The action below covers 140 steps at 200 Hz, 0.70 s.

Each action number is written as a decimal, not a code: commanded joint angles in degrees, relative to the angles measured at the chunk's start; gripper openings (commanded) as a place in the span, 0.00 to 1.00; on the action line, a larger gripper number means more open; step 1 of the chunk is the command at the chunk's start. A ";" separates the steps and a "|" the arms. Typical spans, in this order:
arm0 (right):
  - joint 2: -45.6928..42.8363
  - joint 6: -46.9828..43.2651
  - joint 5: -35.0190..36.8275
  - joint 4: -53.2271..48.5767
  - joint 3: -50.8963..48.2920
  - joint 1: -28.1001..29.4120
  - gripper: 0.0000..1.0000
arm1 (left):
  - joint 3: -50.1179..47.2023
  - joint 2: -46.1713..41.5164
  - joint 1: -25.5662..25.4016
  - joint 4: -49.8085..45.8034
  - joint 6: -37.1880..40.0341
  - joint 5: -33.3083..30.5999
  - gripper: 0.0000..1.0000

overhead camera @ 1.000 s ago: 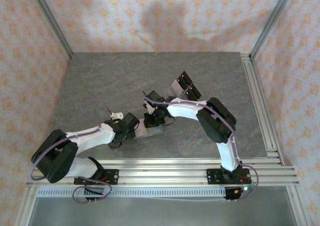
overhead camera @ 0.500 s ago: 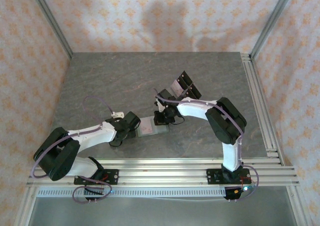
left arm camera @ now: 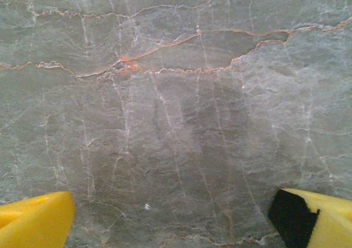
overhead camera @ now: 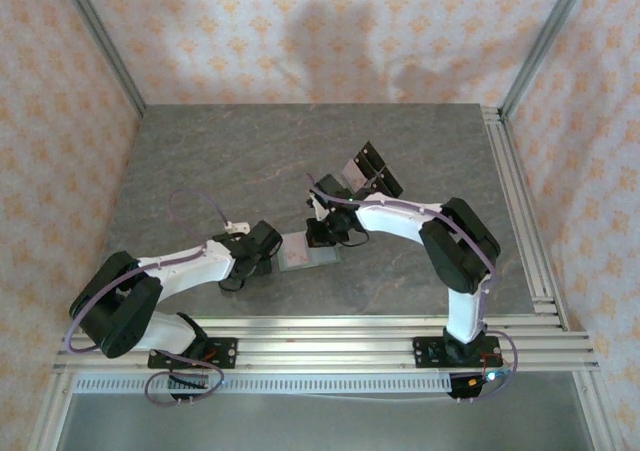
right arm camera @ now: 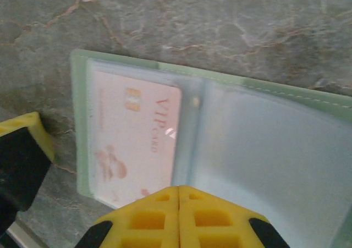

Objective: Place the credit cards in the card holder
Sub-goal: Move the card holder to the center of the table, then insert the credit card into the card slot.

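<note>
The card holder (overhead camera: 305,255) lies open and flat on the table between my two grippers. In the right wrist view its sage-green wallet (right arm camera: 264,143) shows a pale pink credit card (right arm camera: 135,138) printed "VIP card" inside the left clear pocket. The right pocket looks plain grey. My right gripper (right arm camera: 179,191) is shut with nothing between its fingers, its tips over the wallet's near edge, and sits at the wallet's right end (overhead camera: 323,235). My left gripper (overhead camera: 272,254) stands open at the wallet's left end, with only bare table between its yellow fingers (left arm camera: 36,218).
A clear plastic stand with black panels (overhead camera: 368,171) stands just behind the right arm. One yellow finger of the left gripper (right arm camera: 22,149) sits close to the wallet's left edge. Aluminium rails (overhead camera: 520,201) run along the table's right and near edges.
My right gripper has moved a little to the right but is still over the wallet, which lies partly covered and open. The left arm has barely moved.
</note>
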 commanded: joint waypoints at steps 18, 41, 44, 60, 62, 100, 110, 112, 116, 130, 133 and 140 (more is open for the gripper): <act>1.26 -0.72 1.28 -1.02 1.75 0.69 0.06 | 1.34 1.79 0.54 4.75 0.79 1.21 0.98; 2.51 -0.59 1.28 -0.80 2.24 0.86 0.06 | 1.38 1.73 0.53 4.83 0.98 1.18 0.97; 2.67 -0.58 1.28 -0.83 2.30 0.86 0.05 | 1.43 1.75 0.53 4.79 1.00 1.22 0.97; 3.63 -0.66 1.06 -0.76 2.86 1.10 0.05 | 1.53 1.83 0.53 4.91 1.07 1.27 0.98; 3.78 -0.66 1.09 -0.76 2.95 1.12 0.06 | 1.51 1.82 0.48 4.97 1.07 1.24 0.98; 5.70 -0.74 0.76 -1.44 4.92 2.22 0.05 | 1.43 2.16 0.53 5.40 1.07 1.59 0.97; 6.23 -0.77 0.67 -1.54 5.37 2.52 0.05 | 1.44 2.20 0.54 5.49 1.03 1.56 0.97; 6.30 -0.87 0.66 -1.61 5.47 2.59 0.05 | 1.45 2.18 0.53 5.51 1.06 1.60 0.98; 6.59 -0.92 0.59 -1.75 5.67 2.67 0.05 | 1.45 2.21 0.53 5.53 1.07 1.63 0.97; 6.76 -1.05 0.48 -2.11 6.11 2.88 0.05 | 1.52 2.21 0.53 5.54 1.03 1.80 0.97; 6.68 -1.14 0.48 -2.21 6.14 2.88 0.05 | 1.53 2.10 0.54 5.52 1.07 1.76 0.97; 6.29 -1.27 0.84 -2.70 6.22 2.88 0.05 | 1.62 2.04 0.53 5.41 1.07 1.74 0.97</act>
